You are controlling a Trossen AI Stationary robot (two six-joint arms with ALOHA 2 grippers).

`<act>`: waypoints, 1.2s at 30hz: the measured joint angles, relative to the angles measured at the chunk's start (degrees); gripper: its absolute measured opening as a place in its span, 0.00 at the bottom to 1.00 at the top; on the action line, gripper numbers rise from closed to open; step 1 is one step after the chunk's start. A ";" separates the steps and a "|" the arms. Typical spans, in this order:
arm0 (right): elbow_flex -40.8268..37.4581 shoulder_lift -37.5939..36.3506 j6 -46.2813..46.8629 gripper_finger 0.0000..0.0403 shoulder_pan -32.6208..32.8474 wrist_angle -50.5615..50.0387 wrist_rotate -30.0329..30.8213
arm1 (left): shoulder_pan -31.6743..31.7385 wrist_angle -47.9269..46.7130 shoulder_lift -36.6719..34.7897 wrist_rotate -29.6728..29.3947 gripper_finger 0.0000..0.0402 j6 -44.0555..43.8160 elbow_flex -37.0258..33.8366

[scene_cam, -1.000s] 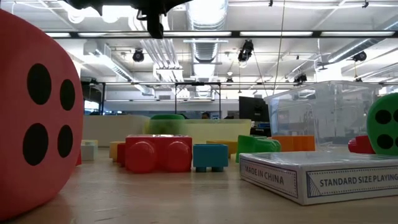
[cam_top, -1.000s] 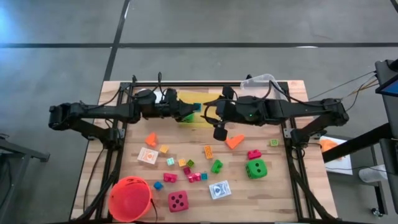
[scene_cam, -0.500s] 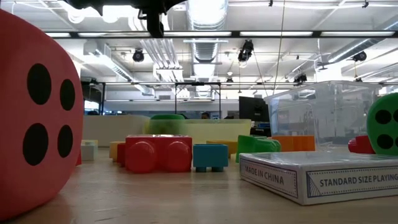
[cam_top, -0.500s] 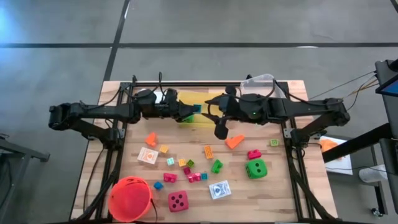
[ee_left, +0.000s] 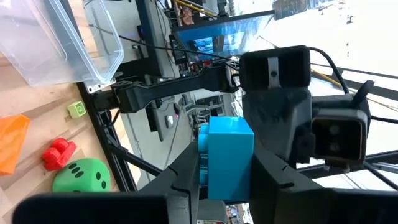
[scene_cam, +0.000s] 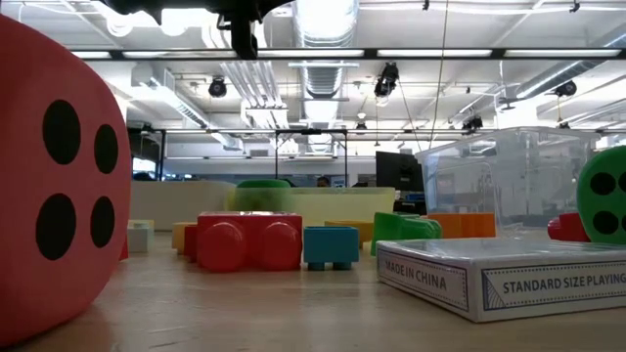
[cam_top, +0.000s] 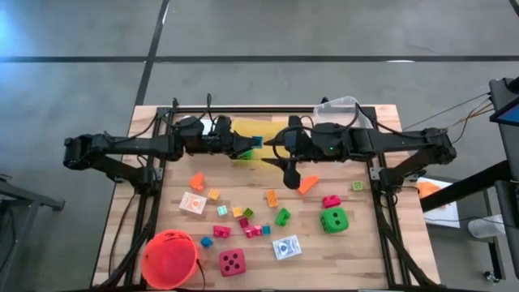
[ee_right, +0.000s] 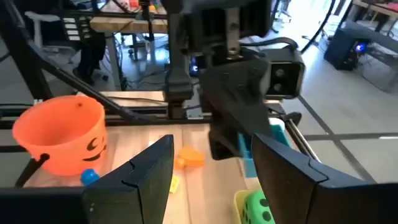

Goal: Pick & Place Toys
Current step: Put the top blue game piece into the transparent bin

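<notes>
Carry step: blue block held over the yellow bin.
We see the left gripper (ee_left: 227, 186) clamped on a blue block (ee_left: 229, 158) above the yellow bin (cam_top: 268, 156); the right gripper (ee_right: 214, 171) hangs unclenched, empty, beside the orange wedge (cam_top: 306, 184). Next, we judge, comes releasing over the bin.

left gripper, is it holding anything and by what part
Yes: the left gripper holds a blue block, its fingers pinching the block's two opposite sides, above the yellow bin. The right gripper is open, holding nothing.
</notes>
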 joint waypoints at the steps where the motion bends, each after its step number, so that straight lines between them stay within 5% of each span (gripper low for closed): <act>1: 0.00 0.00 -0.45 0.53 0.02 -0.04 0.17 | 0.00 0.00 0.00 -0.01 0.20 -0.01 0.00; 7: 0.00 -1.25 -6.72 0.53 -0.12 -0.06 1.83 | 0.00 -0.01 0.00 0.00 0.20 0.01 0.00; 25: 0.09 -1.03 -2.06 0.53 0.02 -0.22 1.61 | 0.00 2.48 0.00 0.00 0.20 -0.01 0.00; 36: 0.09 -1.01 0.31 0.85 0.08 -0.18 1.36 | 0.00 2.59 -0.02 0.00 0.20 -0.08 0.00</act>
